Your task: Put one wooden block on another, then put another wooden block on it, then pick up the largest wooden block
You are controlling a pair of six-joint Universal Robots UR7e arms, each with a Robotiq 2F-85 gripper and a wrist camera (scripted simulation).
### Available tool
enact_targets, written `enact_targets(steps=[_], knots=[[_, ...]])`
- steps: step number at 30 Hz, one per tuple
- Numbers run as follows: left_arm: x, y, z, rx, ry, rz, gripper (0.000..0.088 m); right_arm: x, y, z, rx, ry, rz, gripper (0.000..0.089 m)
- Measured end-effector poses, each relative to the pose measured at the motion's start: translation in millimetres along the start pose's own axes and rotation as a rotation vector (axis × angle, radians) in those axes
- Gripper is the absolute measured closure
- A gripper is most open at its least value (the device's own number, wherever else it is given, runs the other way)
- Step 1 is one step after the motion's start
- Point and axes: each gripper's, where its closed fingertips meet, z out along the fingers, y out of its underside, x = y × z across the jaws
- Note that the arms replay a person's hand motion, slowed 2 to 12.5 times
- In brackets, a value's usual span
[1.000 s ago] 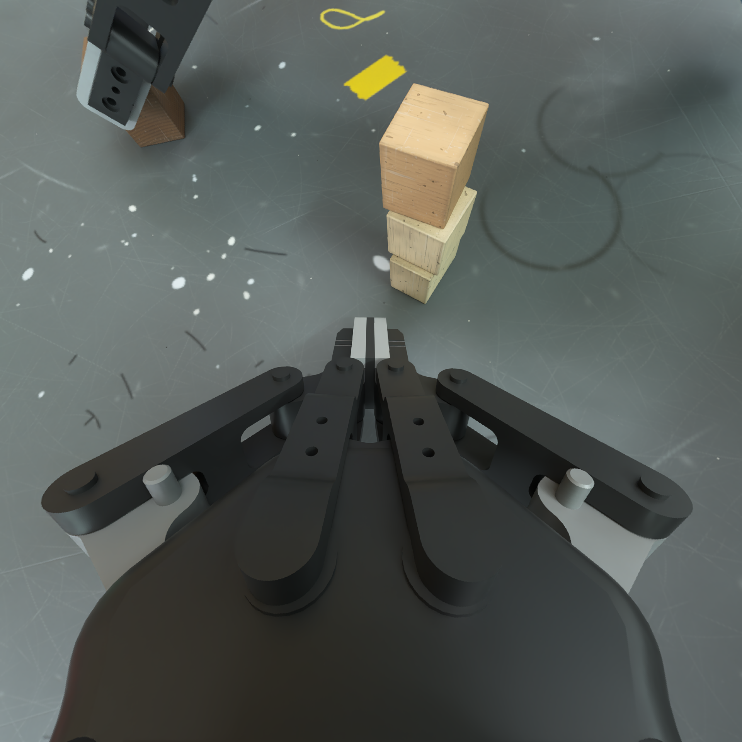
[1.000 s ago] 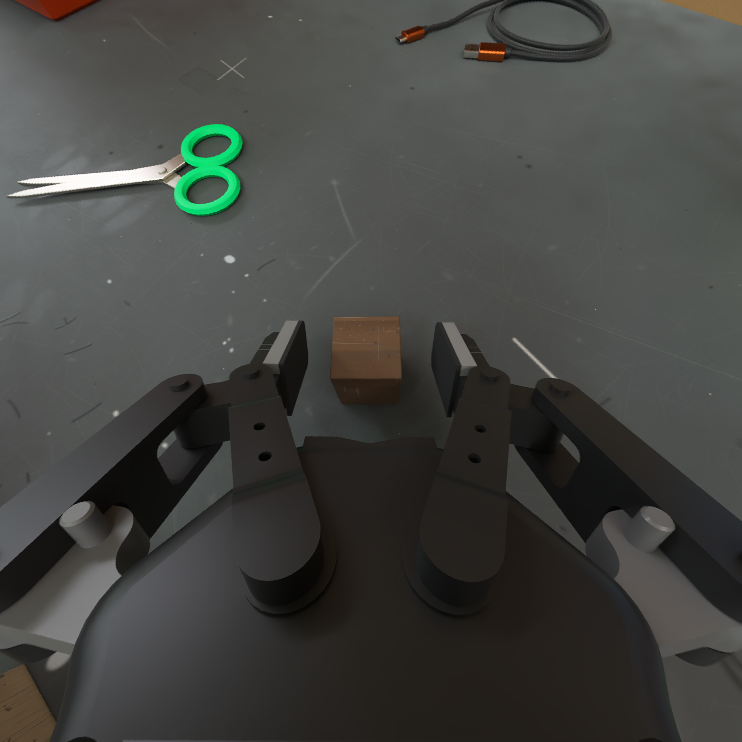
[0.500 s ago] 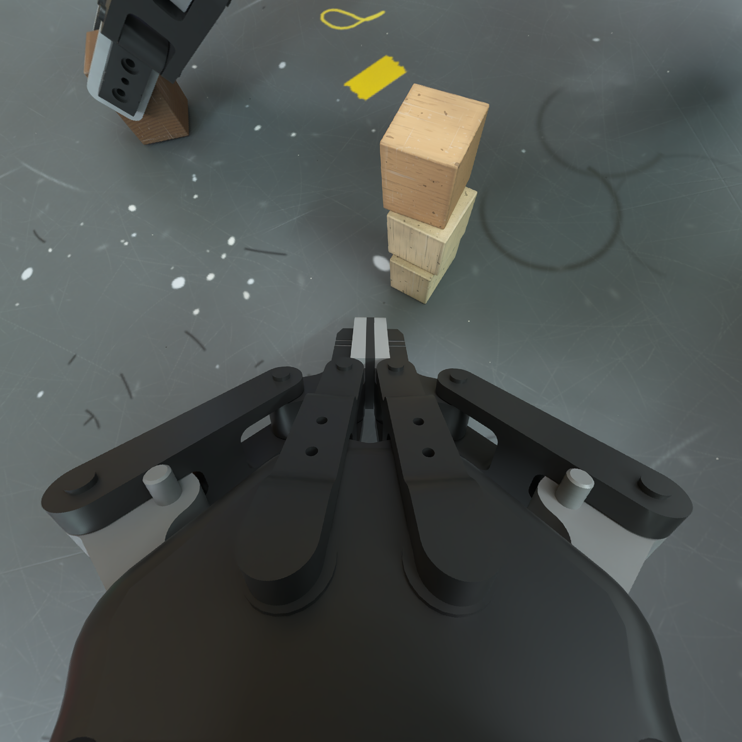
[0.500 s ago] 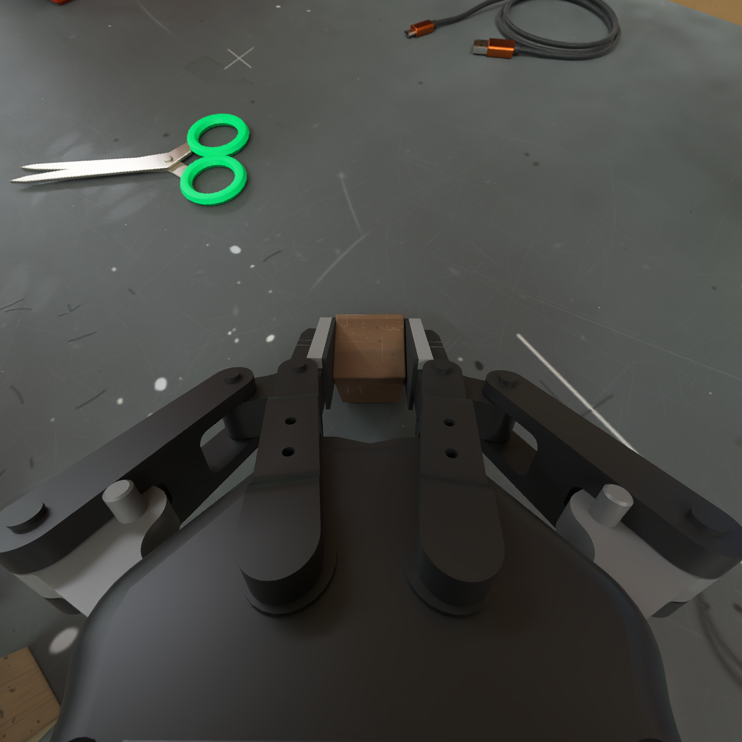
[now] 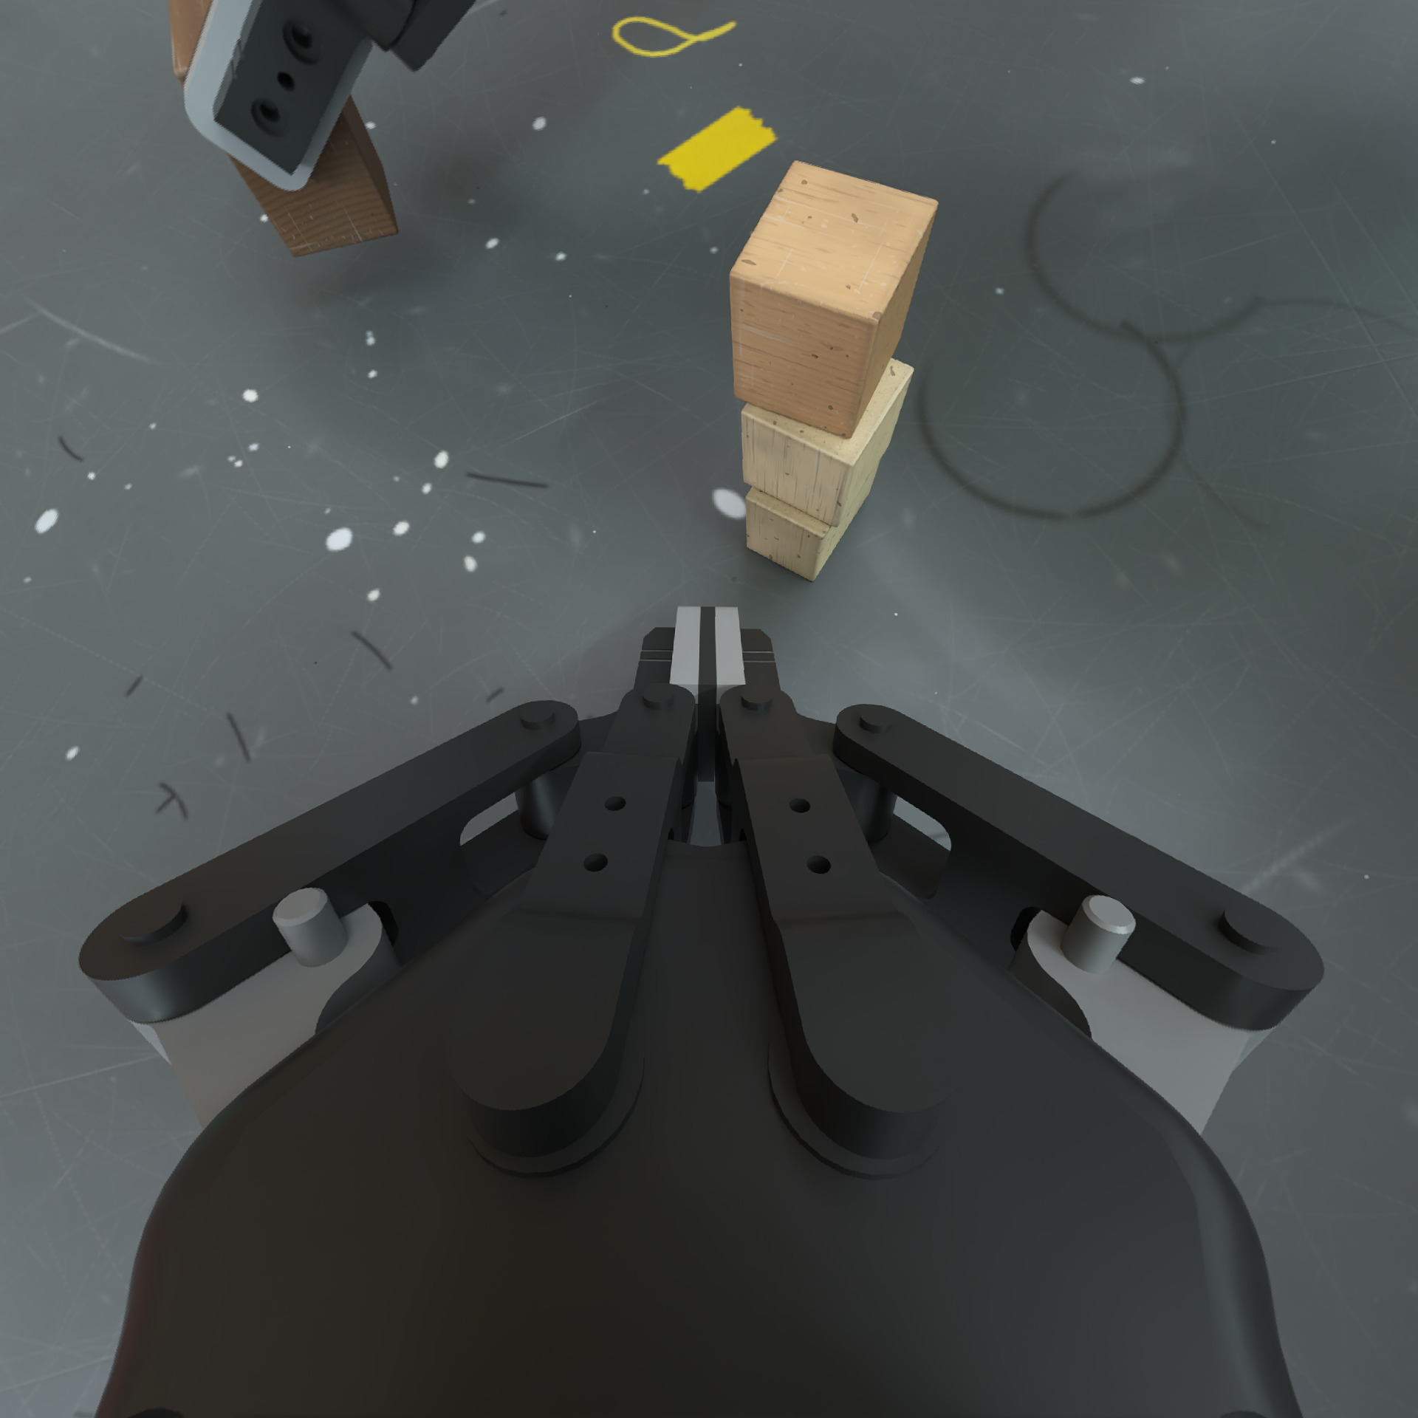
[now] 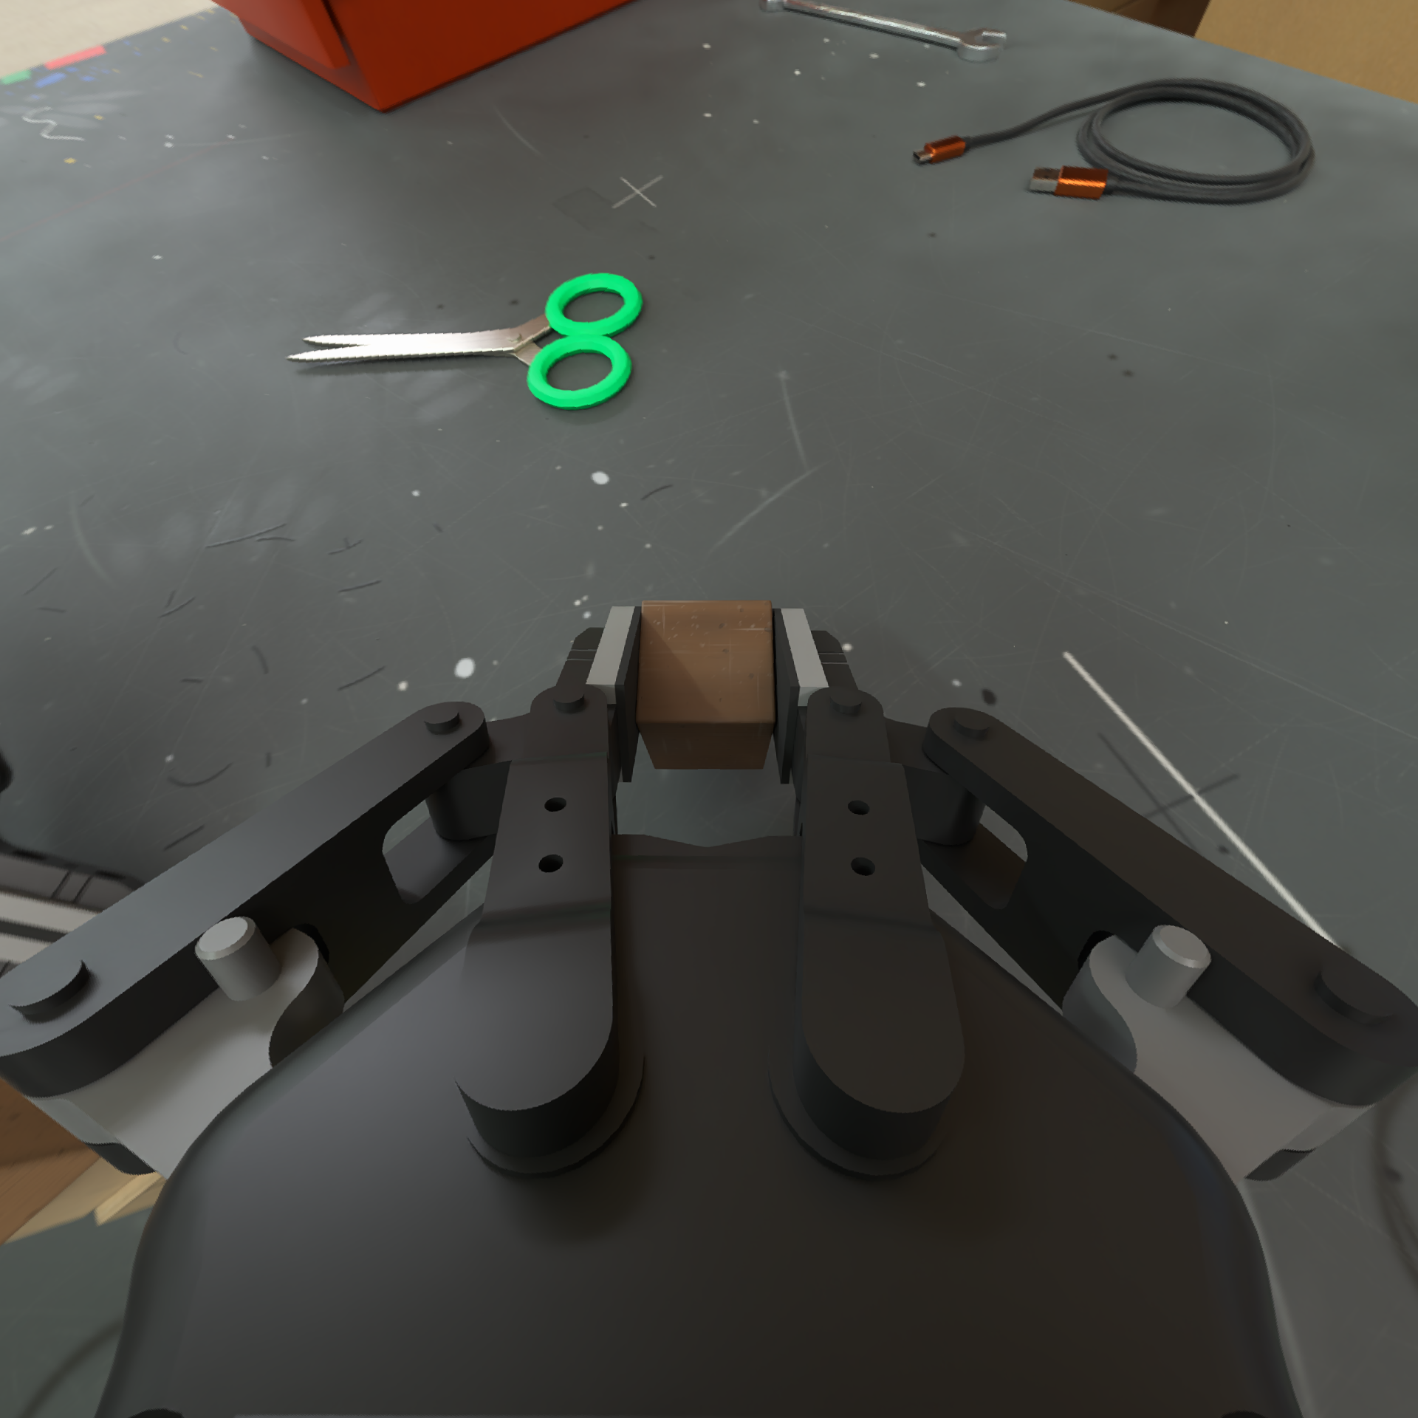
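A stack of three wooden blocks stands on the grey table in the left wrist view: a tan block [image 5: 829,299] on top, a pale block [image 5: 821,460] under it, a smaller pale block [image 5: 790,537] at the bottom. My left gripper [image 5: 707,641] is shut and empty, just short of the stack. My right gripper [image 6: 704,667] is shut on a dark brown wooden block [image 6: 704,679] and holds it off the table. That block [image 5: 330,199] and the right gripper also show at the top left of the left wrist view.
In the right wrist view, green-handled scissors [image 6: 529,341] lie ahead to the left, a red box [image 6: 430,38] at the far left, a coiled cable [image 6: 1182,146] and a wrench [image 6: 898,27] at the far right. Yellow tape [image 5: 717,147] lies beyond the stack.
My right gripper closed on the dark brown block and has lifted it off the table. The left gripper and the stack have not moved.
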Motion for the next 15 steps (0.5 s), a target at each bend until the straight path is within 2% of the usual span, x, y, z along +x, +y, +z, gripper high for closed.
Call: enact_targets(steps=[15], knots=[[0,0,0,0.0,0.0,0.0,0.0882,-27,-5.7,-40,0.113,-0.163,-0.057,0.0604]])
